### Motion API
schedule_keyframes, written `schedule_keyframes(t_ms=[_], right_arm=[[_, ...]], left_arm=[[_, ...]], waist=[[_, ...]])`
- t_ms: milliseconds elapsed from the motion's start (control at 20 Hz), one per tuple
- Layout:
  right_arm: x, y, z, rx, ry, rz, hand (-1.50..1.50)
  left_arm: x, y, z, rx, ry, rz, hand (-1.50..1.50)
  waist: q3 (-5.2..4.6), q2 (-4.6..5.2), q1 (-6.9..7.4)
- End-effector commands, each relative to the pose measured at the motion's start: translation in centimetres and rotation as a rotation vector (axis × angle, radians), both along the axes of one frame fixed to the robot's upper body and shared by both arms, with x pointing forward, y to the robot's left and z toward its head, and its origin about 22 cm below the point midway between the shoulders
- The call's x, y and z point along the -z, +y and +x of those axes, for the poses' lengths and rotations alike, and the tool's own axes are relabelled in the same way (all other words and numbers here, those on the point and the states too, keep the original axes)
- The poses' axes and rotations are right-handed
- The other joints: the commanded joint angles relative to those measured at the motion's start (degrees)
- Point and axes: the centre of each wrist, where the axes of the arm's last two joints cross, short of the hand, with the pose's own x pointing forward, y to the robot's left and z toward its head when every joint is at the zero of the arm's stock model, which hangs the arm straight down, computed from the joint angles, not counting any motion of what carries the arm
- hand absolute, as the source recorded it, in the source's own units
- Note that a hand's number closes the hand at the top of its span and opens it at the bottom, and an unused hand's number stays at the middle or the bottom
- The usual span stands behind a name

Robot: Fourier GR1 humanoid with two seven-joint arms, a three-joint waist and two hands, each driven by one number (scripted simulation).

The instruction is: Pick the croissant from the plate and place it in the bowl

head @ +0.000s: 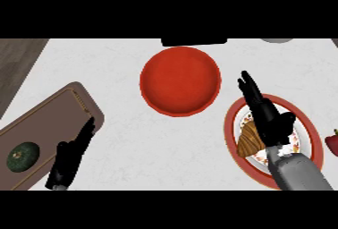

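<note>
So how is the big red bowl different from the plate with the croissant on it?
The plain red bowl is all one colour; the round white plate has a red rim. The bowl holds nothing, while the plate carries the brown croissant. The right hand is over the plate, not over the bowl. Both sit on the white counter.

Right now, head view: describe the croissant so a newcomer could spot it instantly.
Start at the red bowl in the counter's middle, then look right and nearer to the red-rimmed plate. The croissant lies on its left part, beside the right hand: the only brown, ridged pastry there.
</note>
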Motion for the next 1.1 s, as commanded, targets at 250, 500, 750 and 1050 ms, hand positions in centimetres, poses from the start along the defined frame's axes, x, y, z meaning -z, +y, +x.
schedule_keyframes(t_ms=[250,500,750,1050], right_arm=[[-9.8,-7.7,1.4,0.446,-0.420,-0.360,1.50],[0.0,-14.3,-3.2,0.873,0.078,-0.599,-1.50],[2.1,-9.2,-6.0,0.855,0.066,-0.646,-1.50],[0.6,-7.9,-8.2,0.968,0.114,-0.676,-1.50]], left_arm=[[-7.6,4.7,4.1,-0.202,-0.358,0.099,0.00],[-6.6,5.1,3.1,-0.242,-0.310,0.070,0.00],[-7.2,5.1,3.1,-0.225,-0.333,0.067,0.00],[-8.6,6.3,3.5,-0.236,-0.346,0.071,0.00]], waist=[[-5.61,-1.85,-4.21],[-6.17,-1.42,-8.48],[-6.05,-0.83,-5.81],[-6.05,-0.49,-5.62]])
